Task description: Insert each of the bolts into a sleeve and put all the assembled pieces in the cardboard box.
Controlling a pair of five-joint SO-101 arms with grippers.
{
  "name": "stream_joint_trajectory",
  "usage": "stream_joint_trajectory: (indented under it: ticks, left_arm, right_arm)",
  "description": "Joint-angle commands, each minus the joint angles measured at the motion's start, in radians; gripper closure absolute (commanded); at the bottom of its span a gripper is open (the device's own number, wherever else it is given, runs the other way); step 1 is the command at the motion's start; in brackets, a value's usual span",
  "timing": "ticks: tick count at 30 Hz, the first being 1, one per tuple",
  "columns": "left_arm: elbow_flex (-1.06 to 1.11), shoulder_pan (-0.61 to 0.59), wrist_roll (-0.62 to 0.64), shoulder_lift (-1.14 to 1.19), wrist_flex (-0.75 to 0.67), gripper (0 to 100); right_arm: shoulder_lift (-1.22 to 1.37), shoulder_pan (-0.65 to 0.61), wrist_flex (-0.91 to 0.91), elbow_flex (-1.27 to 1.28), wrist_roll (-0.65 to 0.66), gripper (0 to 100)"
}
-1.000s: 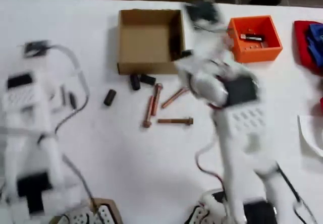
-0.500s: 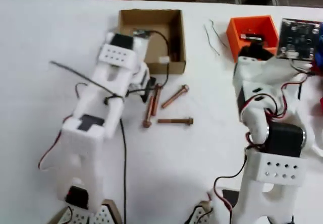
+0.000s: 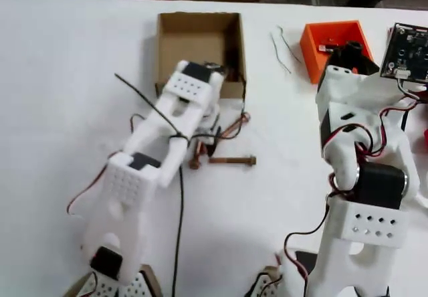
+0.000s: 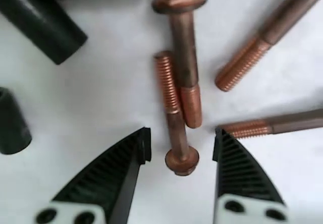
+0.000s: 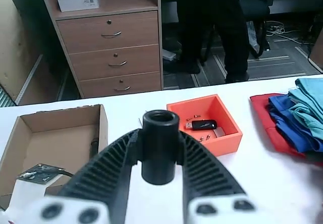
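My L gripper (image 4: 181,139) is spread wide, low over the table (image 3: 67,76), w/ the jaws straddling the head end of one copper bolt (image 4: 173,118). It isn't touching it, as far as I can tell. I'm lined up on this one b/c its head points toward me & has free space either side for the jaws. A 2nd bolt (image 4: 182,57) lies right alongside, shafts touching or nearly so, which means closing could drag both. Two more bolts (image 4: 262,47) fan out to one side, & the loose black sleeves (image 4: 40,22) lie to the other. My R gripper (image 5: 159,133) is pinching a sleeve (image 5: 160,158) upright, bore facing up, raised off the table near the orange tray (image 3: 334,66). It's held vertical, I reckon, so a bolt can drop straight in. The cardboard box (image 3: 160,49) sits just beyond the bolts, w/ one assembled piece in it that I can see. So it's early in the job. Step in hand is to clamp this bolt, then carry it over to the held sleeve. The risk is that the bolt rolls or its neighbor comes along.
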Motion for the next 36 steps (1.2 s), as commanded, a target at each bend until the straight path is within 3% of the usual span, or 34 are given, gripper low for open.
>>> stream_joint_trajectory:
  ticks: [1,9,14,17,22,25,30,36]
  left_arm:
    - [-0.028,0.005,0.006,0.017,0.008,78]
    - [-0.035,0.003,-0.005,0.043,0.034,79]
    - [-0.015,-0.02,-0.043,0.055,0.04,96]
    - [-0.004,-0.058,-0.049,0.055,0.035,97]
    - [-0.013,-0.115,-0.175,0.043,0.06,97]
    - [-0.039,-0.158,-0.316,-0.003,0.078,97]
    - [-0.018,-0.239,-0.658,-0.215,0.083,97]
    - [0.262,-0.351,-1.143,-0.551,0.083,97]
  right_arm:
    - [-0.027,0.002,-0.028,-0.005,-0.006,97.5]
    - [-0.027,0.002,-0.03,-0.005,-0.011,97.5]
    - [-0.027,0.001,-0.03,-0.005,-0.012,97.5]
    - [-0.027,0.001,-0.03,-0.005,-0.014,97.5]
    - [-0.027,0.001,-0.03,-0.005,-0.014,97.5]
    - [-0.027,0.001,-0.03,-0.005,-0.014,97.5]
    - [-0.027,-0.001,-0.03,-0.003,-0.014,97.5]
    - [-0.027,-0.084,-0.027,0.012,-0.014,97.5]
